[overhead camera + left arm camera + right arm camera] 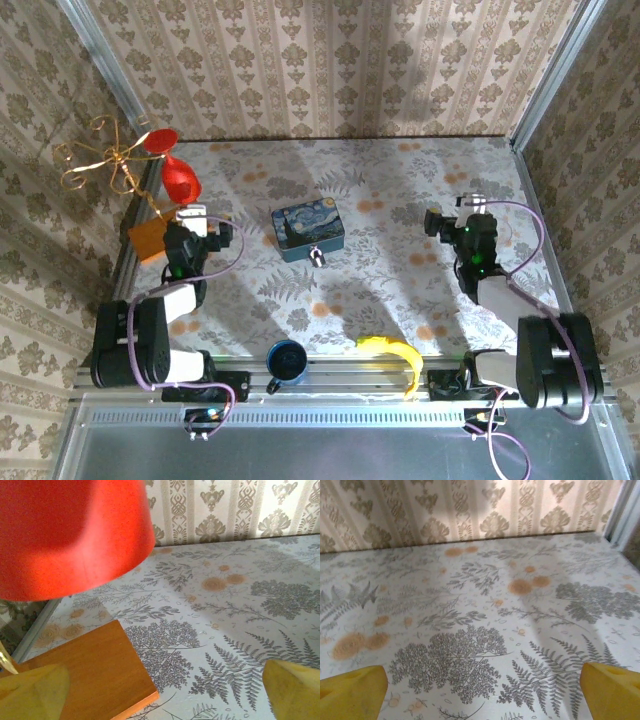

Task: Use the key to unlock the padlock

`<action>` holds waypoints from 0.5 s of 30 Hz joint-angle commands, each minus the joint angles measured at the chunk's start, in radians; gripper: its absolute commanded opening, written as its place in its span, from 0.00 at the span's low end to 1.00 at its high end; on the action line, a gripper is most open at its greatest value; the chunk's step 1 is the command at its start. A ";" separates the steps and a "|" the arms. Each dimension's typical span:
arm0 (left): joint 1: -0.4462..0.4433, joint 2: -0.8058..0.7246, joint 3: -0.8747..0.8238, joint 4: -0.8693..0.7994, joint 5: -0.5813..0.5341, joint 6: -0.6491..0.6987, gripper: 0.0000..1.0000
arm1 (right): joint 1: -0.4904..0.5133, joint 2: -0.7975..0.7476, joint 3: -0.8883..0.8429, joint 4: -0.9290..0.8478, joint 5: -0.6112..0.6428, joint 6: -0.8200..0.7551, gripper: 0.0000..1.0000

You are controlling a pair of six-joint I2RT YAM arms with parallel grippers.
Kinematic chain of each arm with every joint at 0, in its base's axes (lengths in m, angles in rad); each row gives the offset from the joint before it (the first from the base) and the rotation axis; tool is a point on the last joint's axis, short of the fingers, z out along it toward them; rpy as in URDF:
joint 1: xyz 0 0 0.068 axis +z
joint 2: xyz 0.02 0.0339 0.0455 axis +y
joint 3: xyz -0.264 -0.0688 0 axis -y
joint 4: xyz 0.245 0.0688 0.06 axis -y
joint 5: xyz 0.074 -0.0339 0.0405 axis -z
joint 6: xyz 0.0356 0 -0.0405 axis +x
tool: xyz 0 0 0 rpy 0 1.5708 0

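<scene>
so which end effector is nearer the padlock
Left, slightly. The left end effector sits left of the padlock; the right end effector is farther off on its right.

Shiny metal padlock [317, 257], smooth wooden block [95, 675]

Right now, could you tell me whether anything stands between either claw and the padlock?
Nothing loose does. The padlock sits at the near side of the tin, whose corners may crowd a straight line from the left claw or right claw; the near-side approach looks open. The mug and banana lie nearer the bases.
</scene>
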 commanded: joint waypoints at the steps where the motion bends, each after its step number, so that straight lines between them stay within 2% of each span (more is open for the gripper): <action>1: -0.028 -0.078 -0.011 -0.060 -0.047 0.006 1.00 | 0.026 -0.084 0.054 -0.272 0.172 0.118 1.00; 6: -0.078 -0.177 -0.016 -0.108 -0.052 -0.066 1.00 | 0.096 -0.201 0.091 -0.593 0.319 0.322 1.00; 11: -0.163 -0.240 -0.016 -0.164 -0.086 -0.173 1.00 | 0.242 -0.280 0.150 -0.943 0.478 0.546 1.00; 15: -0.234 -0.284 -0.022 -0.182 -0.101 -0.253 1.00 | 0.355 -0.288 0.214 -1.219 0.494 0.747 1.00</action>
